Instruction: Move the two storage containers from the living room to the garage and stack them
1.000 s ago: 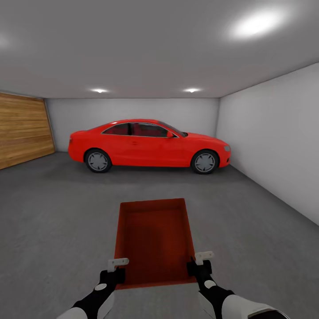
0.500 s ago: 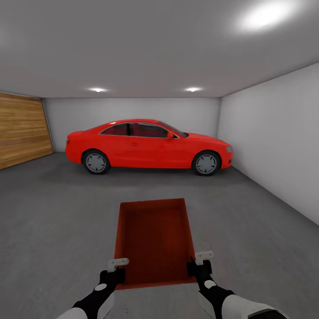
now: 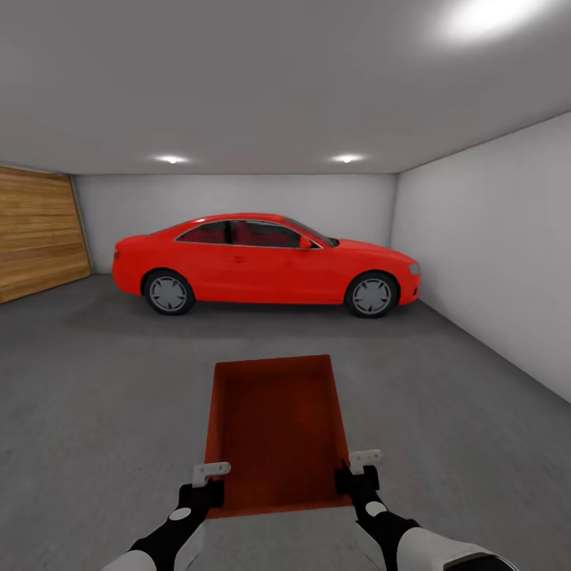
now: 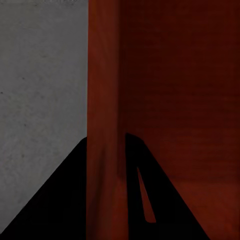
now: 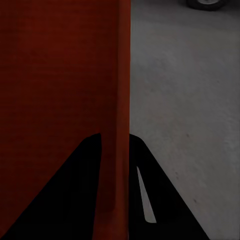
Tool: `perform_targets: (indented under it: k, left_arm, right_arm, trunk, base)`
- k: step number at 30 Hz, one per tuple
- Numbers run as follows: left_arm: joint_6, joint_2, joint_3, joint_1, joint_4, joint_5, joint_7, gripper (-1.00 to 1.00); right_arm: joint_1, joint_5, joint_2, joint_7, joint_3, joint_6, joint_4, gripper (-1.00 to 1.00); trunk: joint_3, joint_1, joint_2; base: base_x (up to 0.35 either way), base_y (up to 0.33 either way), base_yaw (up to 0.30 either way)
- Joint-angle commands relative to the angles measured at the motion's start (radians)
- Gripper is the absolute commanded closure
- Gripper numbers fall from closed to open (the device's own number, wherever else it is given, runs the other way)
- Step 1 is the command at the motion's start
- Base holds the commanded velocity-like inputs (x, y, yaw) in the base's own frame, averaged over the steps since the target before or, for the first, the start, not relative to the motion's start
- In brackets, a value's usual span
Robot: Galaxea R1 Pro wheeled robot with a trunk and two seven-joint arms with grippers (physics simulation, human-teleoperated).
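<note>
Orange-red open rectangular storage container (image 3: 274, 424) carried above dark grey concrete floor (image 3: 95, 396); left gripper (image 3: 208, 481) and right gripper (image 3: 358, 470) each clamped on side wall; red car (image 3: 266, 262) ahead.

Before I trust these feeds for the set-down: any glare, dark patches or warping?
Head view: ceiling lights blown out, wide-angle stretch at edges. Left wrist view: fingers pure black silhouettes astride the container wall. Right wrist view: same, floor evenly lit.
</note>
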Motion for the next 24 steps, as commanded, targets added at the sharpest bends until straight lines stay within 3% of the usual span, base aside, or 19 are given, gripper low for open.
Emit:
perform_targets:
  k: [1, 24]
  left_arm:
    - [-0.037, 0.006, -0.020, -0.001, -0.002, 0.001, 0.008, 1.00]
    - [-0.037, 0.006, -0.020, -0.001, -0.002, 0.001, 0.008, 1.00]
  right_arm:
    - [-0.001, 0.012, 0.001, -0.004, -0.040, 0.002, 0.003, 1.00]
    - [-0.001, 0.012, 0.001, -0.004, -0.040, 0.002, 0.003, 1.00]
  trunk:
    - [-0.002, 0.001, -0.001]
    - [-0.002, 0.001, -0.001]
  base:
    - [0.318, 0.000, 0.000]
    - [0.321, 0.000, 0.000]
